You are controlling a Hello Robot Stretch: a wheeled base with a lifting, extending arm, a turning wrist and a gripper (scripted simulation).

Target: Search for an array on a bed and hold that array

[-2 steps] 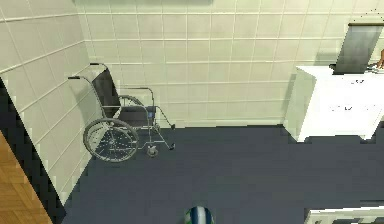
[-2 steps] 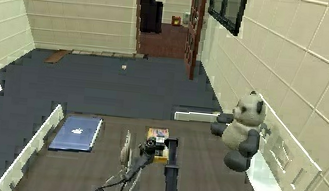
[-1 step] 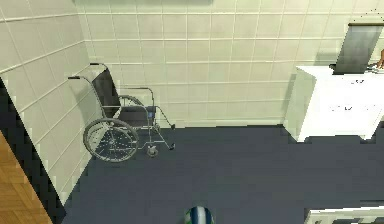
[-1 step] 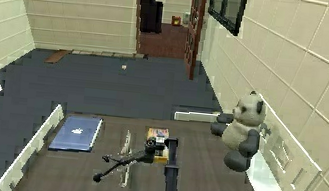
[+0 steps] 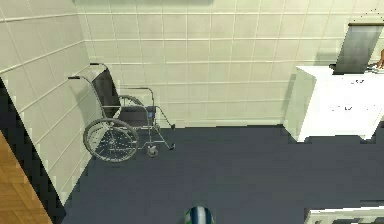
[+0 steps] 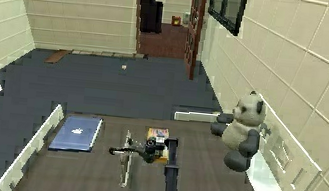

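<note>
**Gripper**: at the far end of the dark arm, over the brown bed. Whether it holds anything cannot be told.

**Small dark-and-orange thing**: lies on the bed just beside the arm's end. It is up and to the right of the gripper in the arm side view, on the side away from the fingers. The thin pale thing at the gripper's fingers is more probably the array. Its long axis is too small to read.

**Laptop**: flat on the bed, off to the gripper's left in that view and apart from it.

**Panda toy**: seated at the bed's right end, near a pillow.

**Doorway**: in the far wall.

**Wheelchair**, **white cabinet**: forward view, on the dark floor.
</note>
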